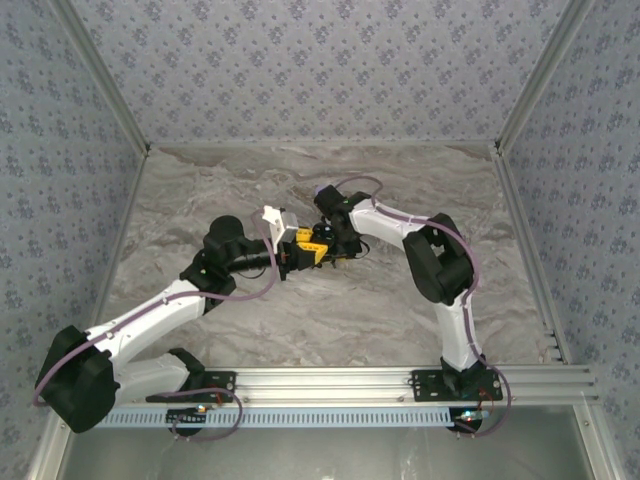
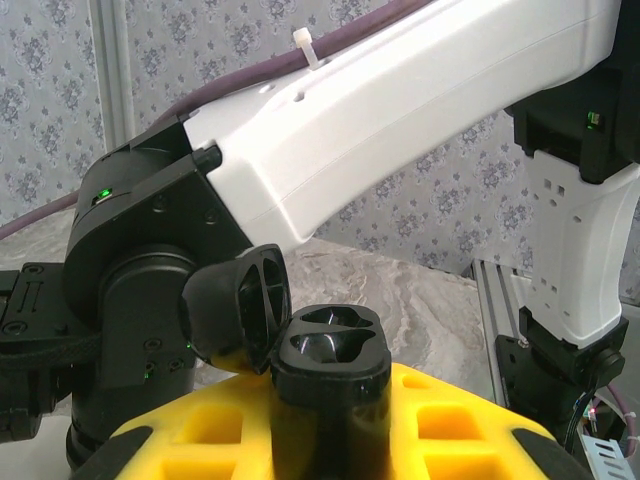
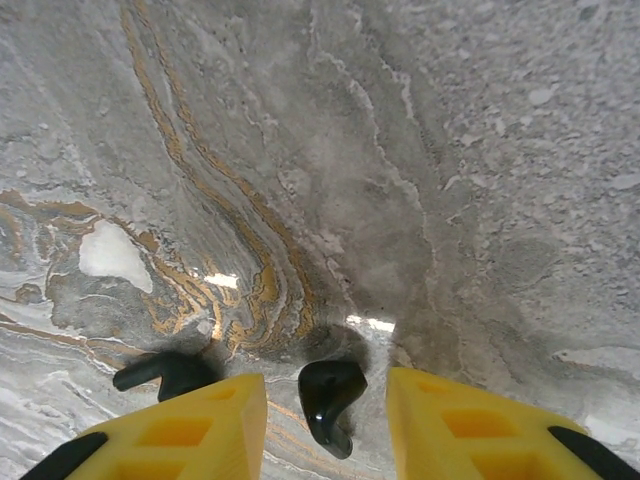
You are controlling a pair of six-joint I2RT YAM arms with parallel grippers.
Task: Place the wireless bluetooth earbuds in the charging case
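Though close together, both arms' fingers (image 1: 305,255) far from walls (image 1: 300,70).

Counting two robot arms, one left arm (image 1: 150,320) and one right arm (image 1: 445,265). Seeing one black charging case (image 2: 330,385) with one flipped-up lid (image 2: 240,310) and two hollows (image 2: 312,345) in it. Spotting two small black bits, one shiny bit (image 3: 331,400) and one curved bit (image 3: 165,372), and one marble table (image 3: 420,150).

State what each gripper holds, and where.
Left gripper: the open black case, by its lower body. Right gripper: nothing; a black piece lies ungripped between its jaws.
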